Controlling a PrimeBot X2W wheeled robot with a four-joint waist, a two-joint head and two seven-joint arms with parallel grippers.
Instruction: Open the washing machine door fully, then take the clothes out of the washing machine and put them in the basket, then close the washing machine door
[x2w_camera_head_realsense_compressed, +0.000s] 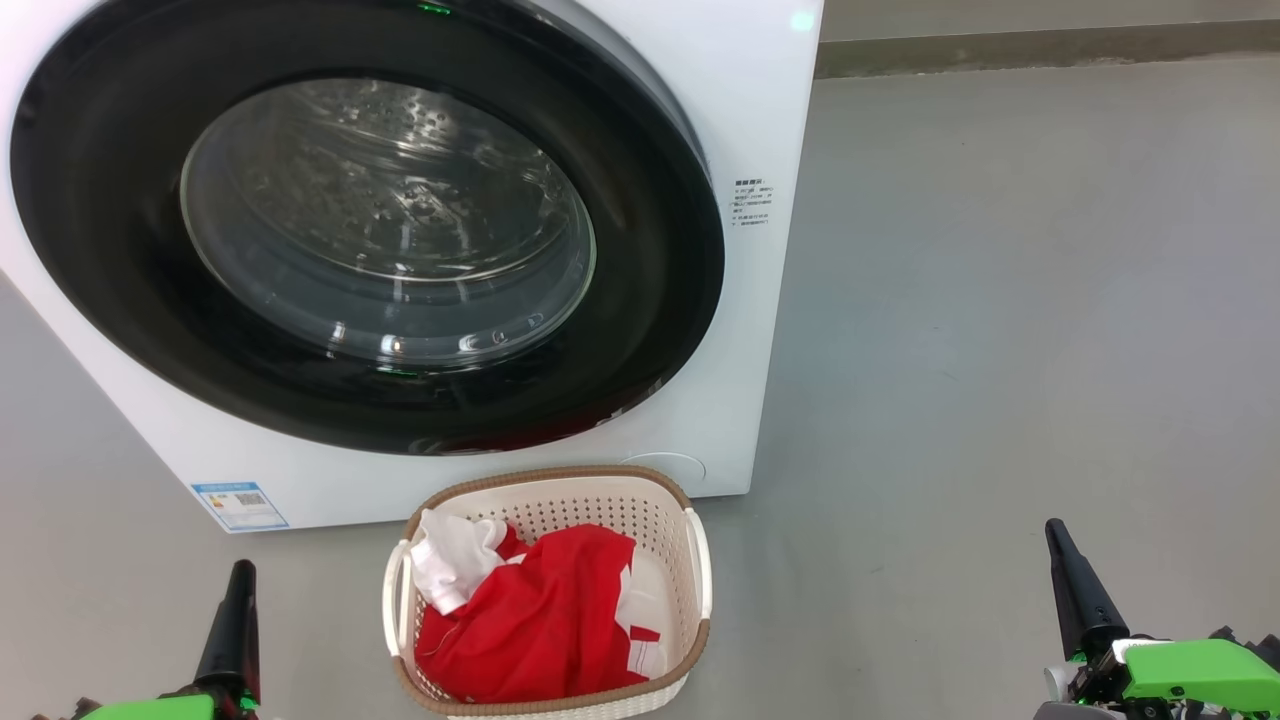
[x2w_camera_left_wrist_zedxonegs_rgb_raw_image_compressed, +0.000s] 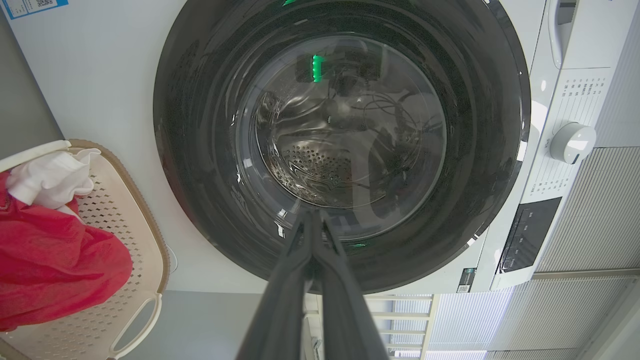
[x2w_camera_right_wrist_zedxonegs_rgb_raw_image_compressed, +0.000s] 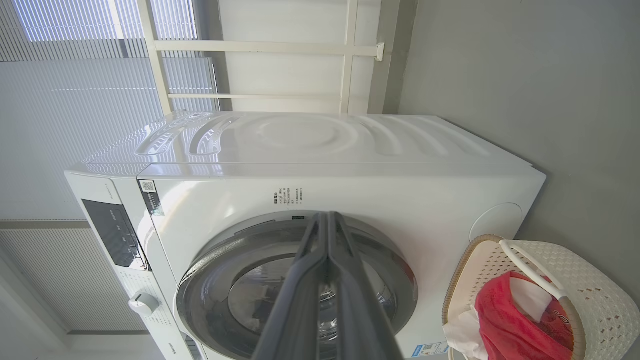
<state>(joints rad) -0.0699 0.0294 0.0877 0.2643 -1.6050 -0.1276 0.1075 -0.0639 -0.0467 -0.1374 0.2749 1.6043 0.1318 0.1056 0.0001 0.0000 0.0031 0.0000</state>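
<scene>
Right now my left pincer (x2w_camera_head_realsense_compressed: 240, 580) sits at the lower left of the head view with its two dark fingers pressed tight together, gripping nothing. My right pincer (x2w_camera_head_realsense_compressed: 1058, 540), at the lower right, is pinched together the same way and is just as empty. Both hang over the grey floor (x2w_camera_head_realsense_compressed: 1000, 300), apart from everything else. Between them, nearer the left one, the basket (x2w_camera_head_realsense_compressed: 550, 475) stands on the floor just in front of the washing machine (x2w_camera_head_realsense_compressed: 745, 110), below its door. The clothes (x2w_camera_head_realsense_compressed: 540, 625) lie heaped inside the basket: red fabric with white trim, plus a white piece (x2w_camera_head_realsense_compressed: 455, 560) bunched at its left end. Past the basket, the washing machine door (x2w_camera_head_realsense_compressed: 650, 330) lies flat against the machine's white front, its black ring framing the glass, and the perforated steel drum (x2w_camera_left_wrist_zedxonegs_rgb_raw_image_compressed: 320, 165) shows through it. A blue label (x2w_camera_head_realsense_compressed: 238, 505) sits low on the front, left of the basket.
</scene>
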